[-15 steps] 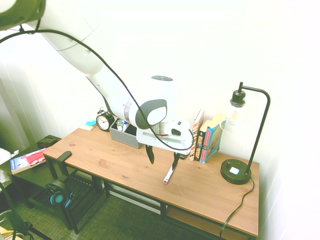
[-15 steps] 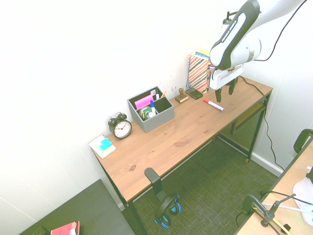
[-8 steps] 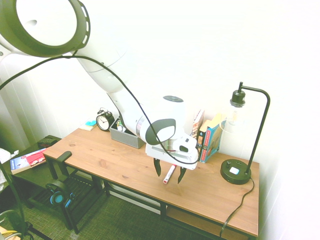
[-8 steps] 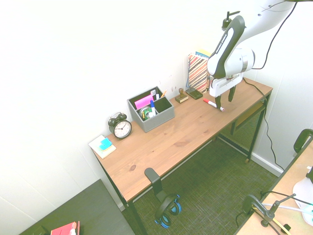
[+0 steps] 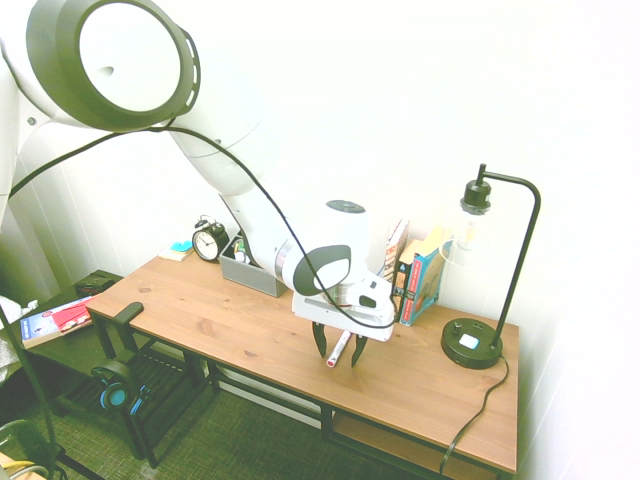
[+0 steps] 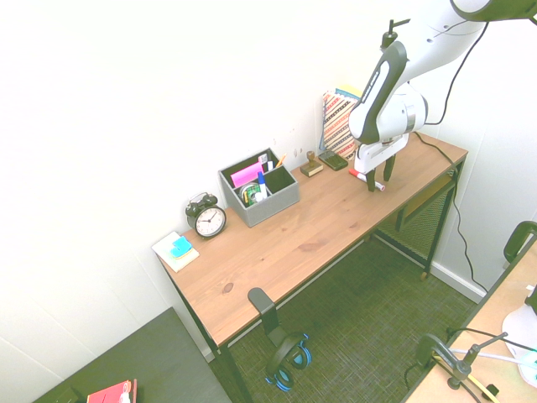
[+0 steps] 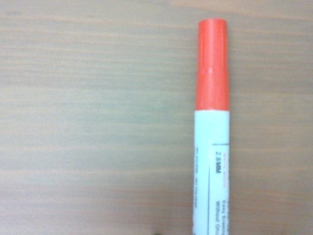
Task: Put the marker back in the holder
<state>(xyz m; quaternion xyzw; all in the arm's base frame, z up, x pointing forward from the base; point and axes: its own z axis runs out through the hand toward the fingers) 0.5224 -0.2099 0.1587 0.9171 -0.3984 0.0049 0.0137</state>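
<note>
Marker point(image 5: 338, 349) lies flat on the tabletop point(image 5: 230, 325), between the spread jaws of the gripper point(image 5: 339, 354). Holder point(image 6: 258, 188) stands well apart, beside the clock point(image 6: 206, 217).

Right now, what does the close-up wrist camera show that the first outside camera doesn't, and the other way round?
Only the wrist view shows the small print on the marker barrel, including "2.8MM", and the wood grain.

Only the first exterior view shows the claw open astride the marker, the grey holder, the alarm clock, the books and the lamp.

Both show the red-capped marker lying on the wooden desk.
</note>
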